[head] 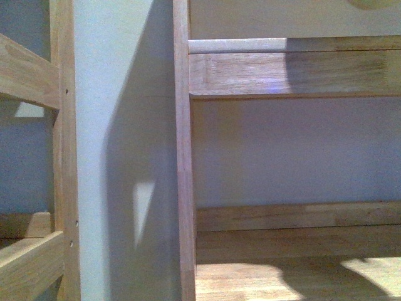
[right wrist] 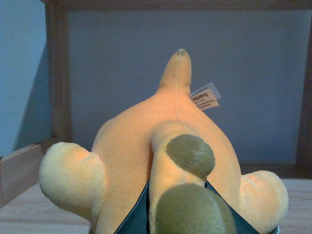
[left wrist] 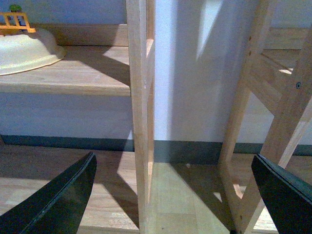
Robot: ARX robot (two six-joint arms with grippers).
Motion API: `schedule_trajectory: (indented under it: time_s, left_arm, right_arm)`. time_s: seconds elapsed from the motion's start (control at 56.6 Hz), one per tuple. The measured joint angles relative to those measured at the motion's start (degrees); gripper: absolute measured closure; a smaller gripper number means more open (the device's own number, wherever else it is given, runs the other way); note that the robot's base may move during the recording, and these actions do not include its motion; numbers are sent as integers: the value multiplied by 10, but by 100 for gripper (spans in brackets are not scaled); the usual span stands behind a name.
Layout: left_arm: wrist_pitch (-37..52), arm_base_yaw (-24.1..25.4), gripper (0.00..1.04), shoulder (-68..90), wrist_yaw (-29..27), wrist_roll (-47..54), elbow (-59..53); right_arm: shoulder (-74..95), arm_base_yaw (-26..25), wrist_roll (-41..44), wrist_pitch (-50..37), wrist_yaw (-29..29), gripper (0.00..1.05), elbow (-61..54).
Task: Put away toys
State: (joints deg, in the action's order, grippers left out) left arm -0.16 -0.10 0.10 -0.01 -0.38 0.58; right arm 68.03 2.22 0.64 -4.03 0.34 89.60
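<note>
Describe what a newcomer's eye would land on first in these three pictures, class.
The yellow-orange plush toy fills the right wrist view, clamped in the right gripper before a wooden shelf. In the left wrist view the open left gripper faces a shelf post, with a cream bowl on a shelf board.

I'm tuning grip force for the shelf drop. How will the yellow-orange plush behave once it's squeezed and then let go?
The plush toy looks soft and stuffed, so it probably squashes between the right gripper fingers rather than resisting. Its rounded limbs likely flop. The fuzzy fabric should grip well, and it seems light, so it may settle on the shelf board unevenly.
</note>
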Motion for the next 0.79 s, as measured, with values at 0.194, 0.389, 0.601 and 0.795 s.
schedule_trajectory:
  time_s: [0.194,0.389,0.601,0.795]
  left_arm:
    - [0,0,6,0,0,0,0]
    - [0,0,6,0,0,0,0]
    - [0,0,6,0,0,0,0]
    - [0,0,6,0,0,0,0]
  right_arm:
    - [105,14,-26,4,-15,96,104]
    - [196,49,-51,14,-5,96,198]
    - [308,97,-82,46,16,96,304]
    - [393,129,-106,83,31,96,411]
